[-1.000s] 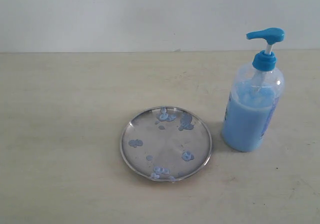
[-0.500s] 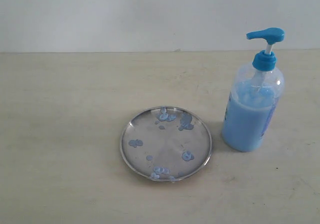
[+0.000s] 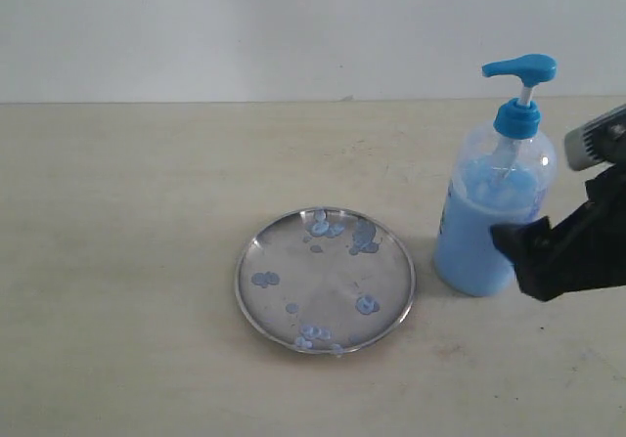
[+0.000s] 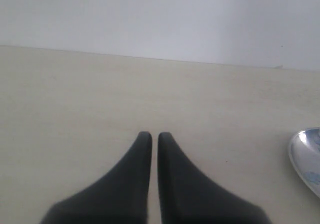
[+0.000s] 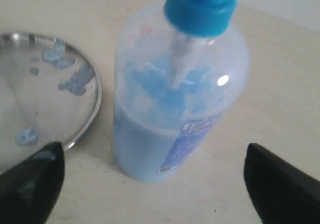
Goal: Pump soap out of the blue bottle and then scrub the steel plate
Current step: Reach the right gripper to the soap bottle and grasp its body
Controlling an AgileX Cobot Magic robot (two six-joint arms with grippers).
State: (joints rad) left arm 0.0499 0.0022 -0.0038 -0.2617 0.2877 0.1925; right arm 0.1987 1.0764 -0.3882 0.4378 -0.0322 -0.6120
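Observation:
The blue bottle (image 3: 489,222) stands upright at the right of the table, its bright blue pump head (image 3: 519,66) raised. The steel plate (image 3: 325,279) lies to its left, dotted with soap (image 3: 366,304) blobs. My right gripper (image 3: 523,251) comes in from the right edge, open, one fingertip in front of the bottle's lower side. In the right wrist view the bottle (image 5: 175,108) stands ahead between the widely spread fingers (image 5: 35,179), which do not touch it. The plate (image 5: 45,88) shows beside it. My left gripper (image 4: 154,135) is shut over bare table, the plate's rim (image 4: 300,156) off to one side.
A pale wall (image 3: 293,26) rises behind the beige table (image 3: 127,261). Nothing else stands on the table.
My right arm has entered the exterior view from the right edge and reached the bottle's lower side. The bottle and the plate have not moved.

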